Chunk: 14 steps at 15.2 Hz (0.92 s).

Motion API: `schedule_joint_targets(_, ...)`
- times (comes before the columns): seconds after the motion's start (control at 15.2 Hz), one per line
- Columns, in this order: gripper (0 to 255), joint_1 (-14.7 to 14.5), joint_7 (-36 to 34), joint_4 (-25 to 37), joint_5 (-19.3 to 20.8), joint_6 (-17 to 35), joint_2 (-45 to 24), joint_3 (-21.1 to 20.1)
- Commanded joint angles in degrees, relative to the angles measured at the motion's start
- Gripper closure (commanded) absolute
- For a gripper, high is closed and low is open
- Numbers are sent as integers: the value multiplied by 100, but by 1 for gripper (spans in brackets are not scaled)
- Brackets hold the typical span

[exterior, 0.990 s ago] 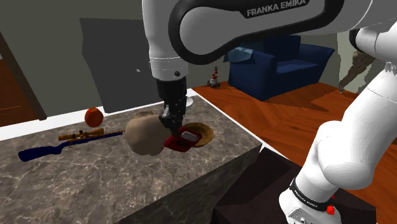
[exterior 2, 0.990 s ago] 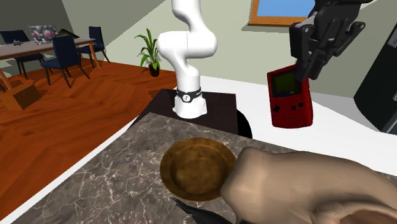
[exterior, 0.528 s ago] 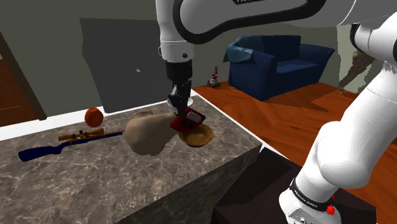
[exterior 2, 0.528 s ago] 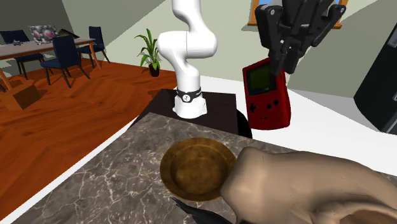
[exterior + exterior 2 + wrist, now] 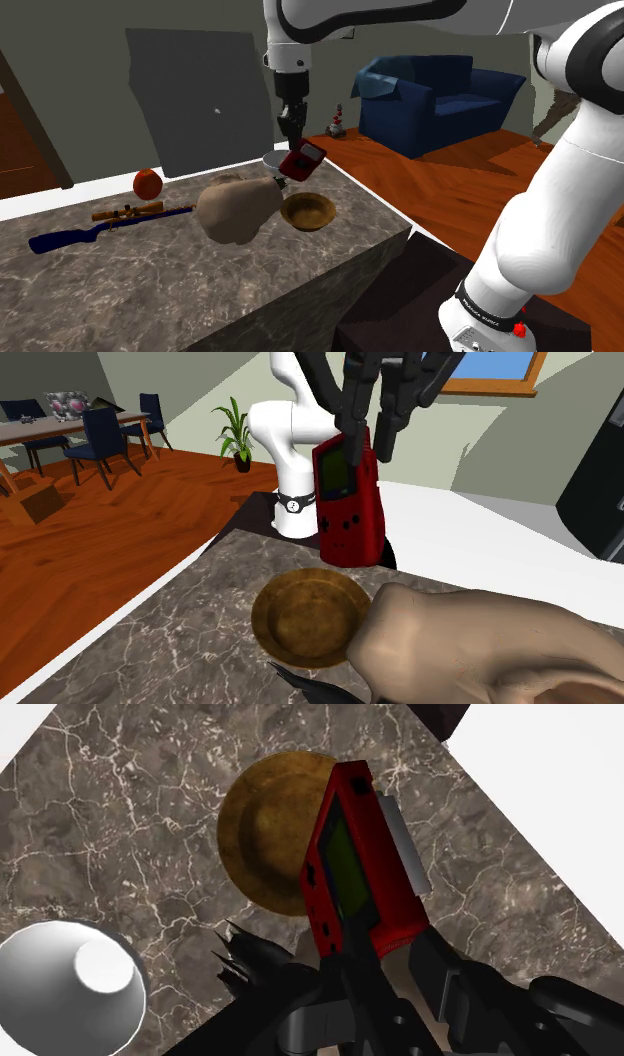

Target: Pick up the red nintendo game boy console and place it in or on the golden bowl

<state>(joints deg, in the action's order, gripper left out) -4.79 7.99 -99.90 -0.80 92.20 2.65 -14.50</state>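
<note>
My black gripper [image 5: 293,143] is shut on one end of the red Game Boy console [image 5: 303,160], which hangs in the air, tilted. In the second exterior view the console [image 5: 350,502] hangs screen-outward from the gripper [image 5: 366,440], just above the far rim of the golden bowl [image 5: 308,617]. The bowl [image 5: 308,211] stands on the marble table near its right edge in the shoulder view. In the wrist view the console [image 5: 355,869] juts out from the gripper [image 5: 375,966] and overlaps the bowl [image 5: 265,834] below.
A big beige lump [image 5: 236,210] lies against the bowl [image 5: 480,647]. A grey round dish [image 5: 75,979] stands behind the console. A blue-and-brown rifle [image 5: 100,225] and a red ball [image 5: 148,183] lie toward the shoulder view's left. The table edge [image 5: 385,215] drops off beside the bowl.
The gripper has risen and carried the console toward the second exterior view's left, from beside the beige lump to above the bowl's far rim. The bowl has not moved.
</note>
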Motion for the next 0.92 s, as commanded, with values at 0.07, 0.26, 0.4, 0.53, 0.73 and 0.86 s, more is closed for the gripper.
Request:
schedule_joint_targets(0.07, 255, 125, 253, 313, 68, -152, -166, 133)
schedule_joint_targets(0.26, 255, 126, 257, 49, 62, 85, -139, 135)
schedule_joint_targets(0.4, 255, 126, 259, -118, 60, 241, -128, 135)
schedule_joint_targets(0.53, 255, 126, 259, -278, 58, 396, -123, 135)
schedule_joint_targets(0.73, 255, 126, 259, -507, 58, 627, -125, 134)
schedule_joint_targets(0.86, 255, 125, 258, -653, 60, 780, -132, 134)
